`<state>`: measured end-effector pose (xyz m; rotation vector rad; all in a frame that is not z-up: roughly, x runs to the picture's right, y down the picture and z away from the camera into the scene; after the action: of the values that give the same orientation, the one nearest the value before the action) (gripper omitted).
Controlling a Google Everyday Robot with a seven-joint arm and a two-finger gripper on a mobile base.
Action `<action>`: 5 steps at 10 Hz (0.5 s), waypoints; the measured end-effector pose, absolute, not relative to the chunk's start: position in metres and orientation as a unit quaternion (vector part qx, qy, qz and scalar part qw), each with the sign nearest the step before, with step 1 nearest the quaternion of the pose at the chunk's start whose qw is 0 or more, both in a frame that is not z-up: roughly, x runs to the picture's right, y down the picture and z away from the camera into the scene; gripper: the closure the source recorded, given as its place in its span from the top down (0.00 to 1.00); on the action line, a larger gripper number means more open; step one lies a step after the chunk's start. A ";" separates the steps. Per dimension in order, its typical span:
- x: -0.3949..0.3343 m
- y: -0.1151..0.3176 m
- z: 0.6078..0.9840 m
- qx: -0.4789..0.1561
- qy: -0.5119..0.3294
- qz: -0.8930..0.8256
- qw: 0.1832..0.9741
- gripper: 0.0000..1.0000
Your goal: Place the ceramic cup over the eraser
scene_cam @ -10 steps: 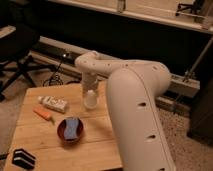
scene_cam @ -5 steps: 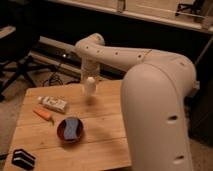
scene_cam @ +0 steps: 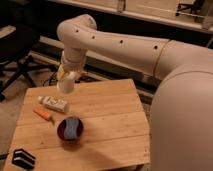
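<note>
Ceramic cup (scene_cam: 67, 87) hangs above the tabletop's (scene_cam: 110, 107) far-left edge, clamped in the claw (scene_cam: 65, 78), whose fingers are hard to separate from it. Eraser (scene_cam: 22, 159) lies at the near-left corner, well apart. The arm (scene_cam: 130, 47) leaves the right edge in view.

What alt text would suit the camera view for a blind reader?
The robot's gripper, shut on the ceramic cup, holds it above the far left of a wooden table. On the table lie a white bottle, an orange carrot, a dark bowl and, at the near left corner, the black eraser.
</note>
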<state>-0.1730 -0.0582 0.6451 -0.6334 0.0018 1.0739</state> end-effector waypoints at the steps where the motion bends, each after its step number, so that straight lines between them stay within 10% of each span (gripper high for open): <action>1: -0.185 -0.053 0.628 -0.303 -0.010 0.468 0.830 0.00; 5: -0.221 -0.025 0.589 -0.347 -0.048 0.372 0.860 0.00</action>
<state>-0.2212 -0.0247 0.5893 -0.7286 -0.1016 0.7805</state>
